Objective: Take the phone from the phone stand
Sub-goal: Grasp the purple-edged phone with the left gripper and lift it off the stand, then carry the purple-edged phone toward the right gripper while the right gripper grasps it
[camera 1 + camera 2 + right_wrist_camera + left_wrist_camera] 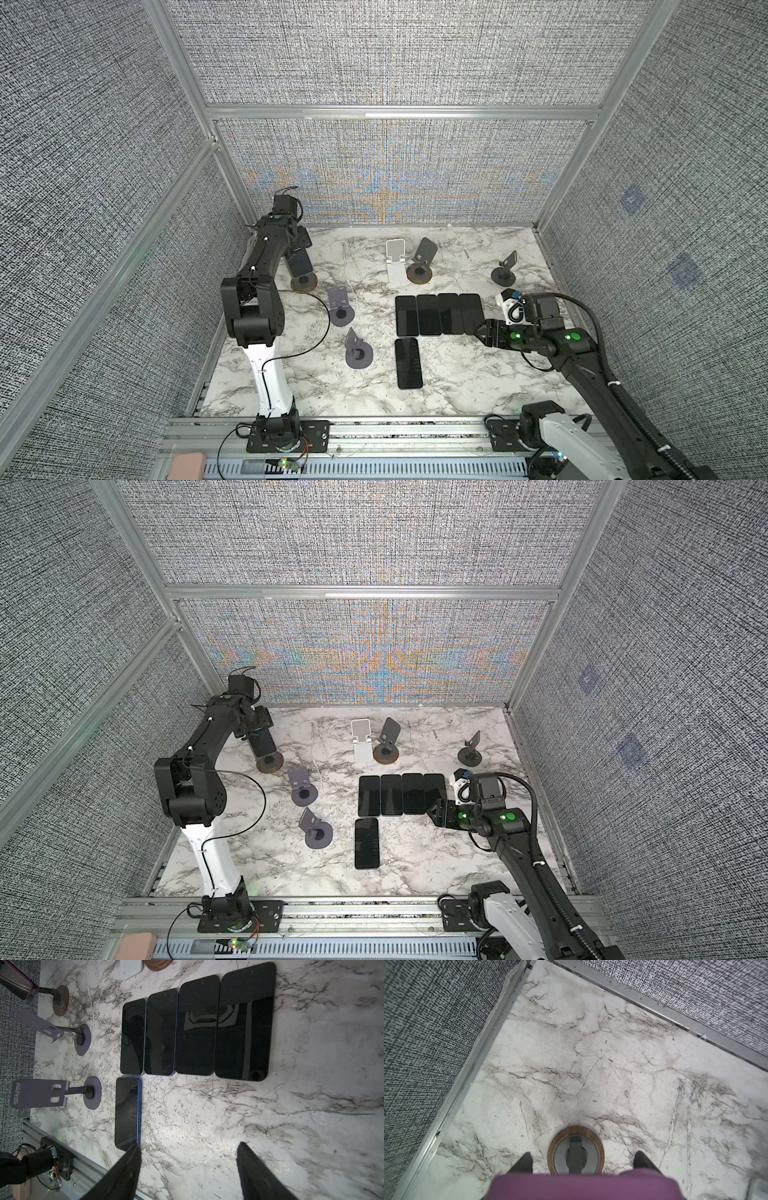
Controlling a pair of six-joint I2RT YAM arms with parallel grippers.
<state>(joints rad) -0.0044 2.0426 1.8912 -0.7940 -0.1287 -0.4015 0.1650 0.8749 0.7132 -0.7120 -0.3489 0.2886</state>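
The phone (300, 264) (264, 742) leans dark-screened on a phone stand (304, 284) (270, 764) with a round wood-ringed base, at the back left near the wall. My left gripper (300, 249) (583, 1156) has just closed on the phone. In the left wrist view its fingertips (527, 1157) flank the blurred purple edge of the phone (581, 1186), with the phone stand's base (553, 1153) below. Where the pads touch the phone is hidden. My right gripper (482, 328) (188, 1147) hangs open and empty over bare marble, beside the row of flat phones.
Several phones (438, 313) lie flat side by side mid-table, with one more phone (408, 363) in front. Empty stands: a white stand (395, 257), dark stands (424, 257) (505, 270) and grey stands (340, 305) (357, 349). The left wall (436, 1043) is close to my left gripper.
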